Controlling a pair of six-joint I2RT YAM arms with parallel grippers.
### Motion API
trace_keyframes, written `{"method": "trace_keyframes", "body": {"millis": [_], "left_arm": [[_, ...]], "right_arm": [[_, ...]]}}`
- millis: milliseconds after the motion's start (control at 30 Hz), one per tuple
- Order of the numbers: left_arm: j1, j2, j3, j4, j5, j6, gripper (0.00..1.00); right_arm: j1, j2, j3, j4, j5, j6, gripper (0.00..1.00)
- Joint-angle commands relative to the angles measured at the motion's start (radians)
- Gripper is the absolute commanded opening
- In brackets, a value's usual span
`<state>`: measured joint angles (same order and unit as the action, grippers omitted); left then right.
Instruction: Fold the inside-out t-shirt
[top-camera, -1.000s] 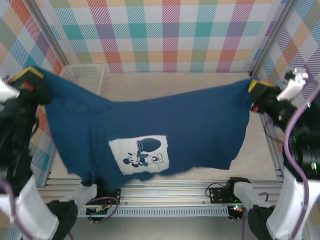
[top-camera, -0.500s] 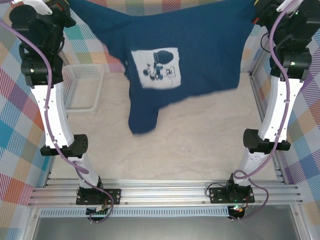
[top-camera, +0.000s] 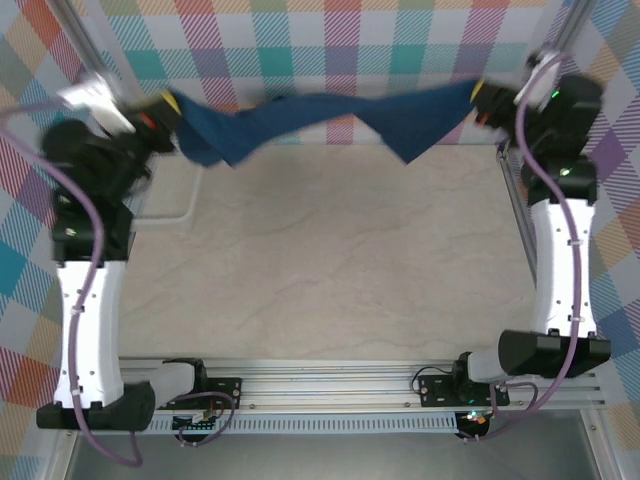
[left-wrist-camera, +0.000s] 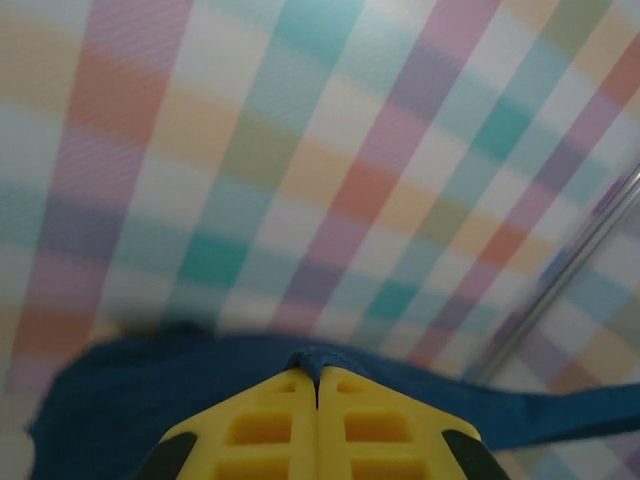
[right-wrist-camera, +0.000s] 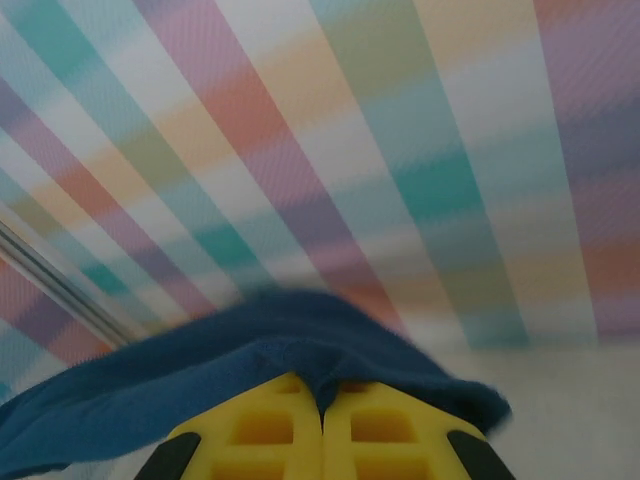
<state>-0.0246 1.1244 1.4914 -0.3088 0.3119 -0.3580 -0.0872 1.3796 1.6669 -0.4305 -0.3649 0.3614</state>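
At the near edge of the worktop (top-camera: 330, 270) stand the 2 bases; the left arm (top-camera: 88, 300) rises and bends inward over the far-left corner, while the right arm (top-camera: 562, 250) runs almost straight up the right edge to the far-right corner; both wrists are held high near the far edge.

By the left arm's elbow, a rim of the white mesh basket (top-camera: 188, 195) peeks out at the left edge.

Farther on, the left claw (top-camera: 165, 105) is clamped on one end of the inside-out t-shirt (top-camera: 330, 110) and the right claw (top-camera: 480, 98) on the other; each wrist view shows yellow fingers pressed together with navy fabric pinched at their tips.

The shirt hangs in the air across the far edge, touching nothing below, drawn into a narrow twisted band with 1 pointed flap drooping right of centre.

The risks, as I judge them:
- Lowered like this, the twist would land bunched, not flat.
- More pull could slide thin cloth out of a pinch.
- The left end could snag the basket.
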Motion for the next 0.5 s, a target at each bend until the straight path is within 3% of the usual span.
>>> {"method": "trace_keyframes", "body": {"millis": [0,200,467], "left_arm": [[-0.027,-0.049,-0.377,-0.018,0.056,-0.064,0.0],[-0.069,-0.101,-0.834,-0.037,0.019,-0.173,0.0],[-0.072,-0.028,-0.971,0.002,0.054,-0.216,0.0]], "right_arm": [[0.003,-0.025,-0.345,-0.052,-0.014,-0.04,0.04],[0.011,0.092,-0.625,-0.078,-0.066,-0.001,0.07],[0.007,0.238,-0.665,-0.102,0.037,0.039,0.1]]}}
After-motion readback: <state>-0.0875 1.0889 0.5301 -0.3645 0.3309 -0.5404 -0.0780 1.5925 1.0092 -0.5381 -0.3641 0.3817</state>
